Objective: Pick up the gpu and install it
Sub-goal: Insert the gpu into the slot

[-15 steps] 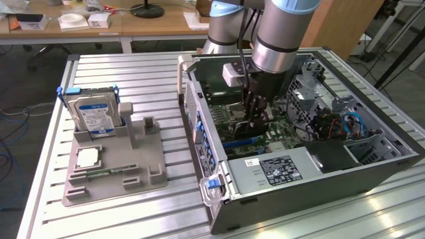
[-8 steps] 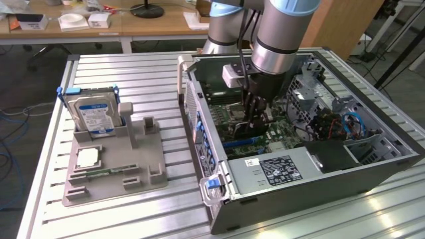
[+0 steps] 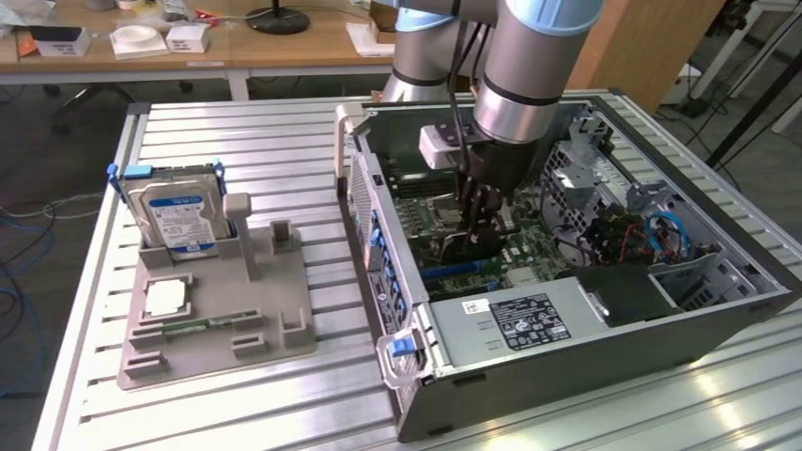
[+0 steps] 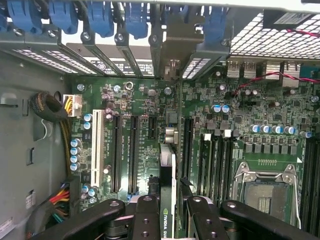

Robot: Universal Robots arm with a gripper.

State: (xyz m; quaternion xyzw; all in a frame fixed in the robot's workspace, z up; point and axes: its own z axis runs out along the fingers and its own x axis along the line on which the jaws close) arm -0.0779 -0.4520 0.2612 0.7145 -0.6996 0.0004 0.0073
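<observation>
Slatted aluminium table carries an open computer case. Wooden desks stand beyond the arm. Gripper is down inside the case, fingers opening around the gpu, which is edge-on between them over the motherboard. Grey fixture with a hard drive sits well off the gripper, toward the exterior view's left. Arm blocks most of the card in the exterior view. Whether the card touches a slot: cannot tell.
</observation>
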